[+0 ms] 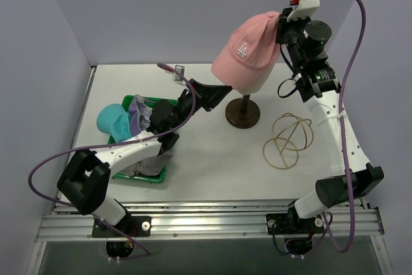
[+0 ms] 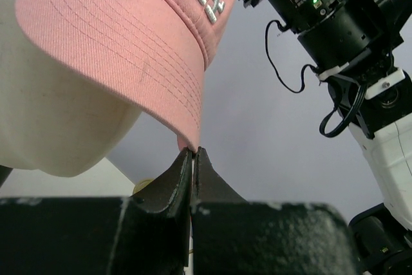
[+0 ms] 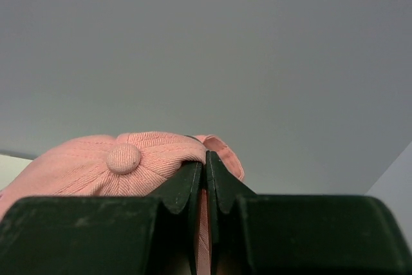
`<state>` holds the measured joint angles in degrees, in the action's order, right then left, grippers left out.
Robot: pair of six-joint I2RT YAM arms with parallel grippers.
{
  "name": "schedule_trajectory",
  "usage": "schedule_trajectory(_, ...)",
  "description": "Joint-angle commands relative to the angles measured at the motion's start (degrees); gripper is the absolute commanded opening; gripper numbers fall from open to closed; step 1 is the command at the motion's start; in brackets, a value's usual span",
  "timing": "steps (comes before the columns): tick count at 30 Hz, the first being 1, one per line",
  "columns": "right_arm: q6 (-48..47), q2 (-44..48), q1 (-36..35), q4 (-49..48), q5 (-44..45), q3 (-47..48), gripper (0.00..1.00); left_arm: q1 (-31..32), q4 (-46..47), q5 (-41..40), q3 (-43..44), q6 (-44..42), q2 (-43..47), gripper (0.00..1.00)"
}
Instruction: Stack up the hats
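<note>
Left gripper: jaws together on the brim tip of the pink cap. Cap: draped on the mannequin head, mid-table; brim points left, long axis left-right. Right gripper pinches the crown.
Left: green tray with teal hat, lavender cap, grey hat.
Right: wire frame.
Near side: bare tabletop.
</note>
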<state>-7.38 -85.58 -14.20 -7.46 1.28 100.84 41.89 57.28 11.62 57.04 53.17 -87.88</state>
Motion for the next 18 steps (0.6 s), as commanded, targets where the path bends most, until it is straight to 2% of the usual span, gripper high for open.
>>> schedule_trajectory(1, -0.36, -1.42, 1.45, -3.53, -2.77, 4.1, 0.0, 1.35, 6.96, 0.78, 2.2, -0.43, -1.59, 0.02)
schedule_trajectory(13, -1.41, -4.77, 3.82, -1.5, -5.41, 4.9, 0.0, 3.73, 14.08, 3.59, 2.56, -0.34, -8.71, 0.02)
schedule_trajectory(17, -1.24, -5.3, 4.35, -1.06, -5.76, 5.42, 0.07, 3.81, 14.09, 4.2, 1.85, -0.87, -8.63, 0.16)
schedule_trajectory(18, -1.24, -5.56, 4.44, -0.63, -6.28, 5.94, 0.08, 3.73, 14.09, 4.12, 1.59, -1.39, -8.54, 0.25)
